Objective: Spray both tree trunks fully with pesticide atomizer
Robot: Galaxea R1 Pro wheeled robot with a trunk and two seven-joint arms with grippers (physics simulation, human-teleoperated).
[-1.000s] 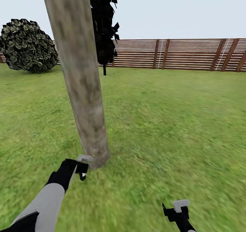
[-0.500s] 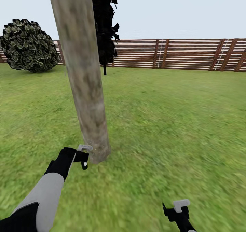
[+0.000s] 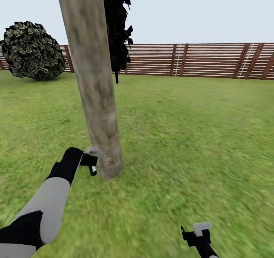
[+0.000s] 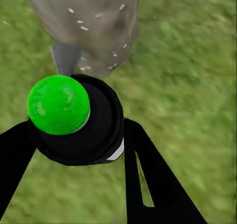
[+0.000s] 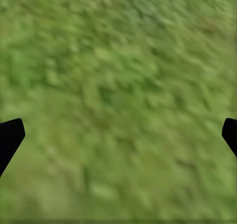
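A thick pale grey-brown tree trunk [image 3: 95, 83] rises from the grass floor [image 3: 182, 136] just ahead of me. My left gripper [image 3: 92, 161] is right beside the trunk's base. In the left wrist view this gripper [image 4: 79, 135] is shut on the pesticide atomizer [image 4: 94, 130], a black body with a round green top, and its grey nozzle points at the tree trunk [image 4: 94, 31]. Pale pesticide specks [image 4: 81, 23] dot the bark there, and a few specks [image 3: 102, 163] show near the base. My right gripper [image 3: 198, 233] hangs low over the grass, open and empty [image 5: 118, 135].
A black-foliaged conifer [image 3: 116, 30] stands behind the trunk. At the far left is a round leafy bush [image 3: 32, 51]. A brown slatted fence [image 3: 198, 60] closes the lawn at the back. Open grass lies to the right.
My left arm has risen along the trunk with the atomizer, and specks now show near the base. The view has shifted slightly. The right arm is still.
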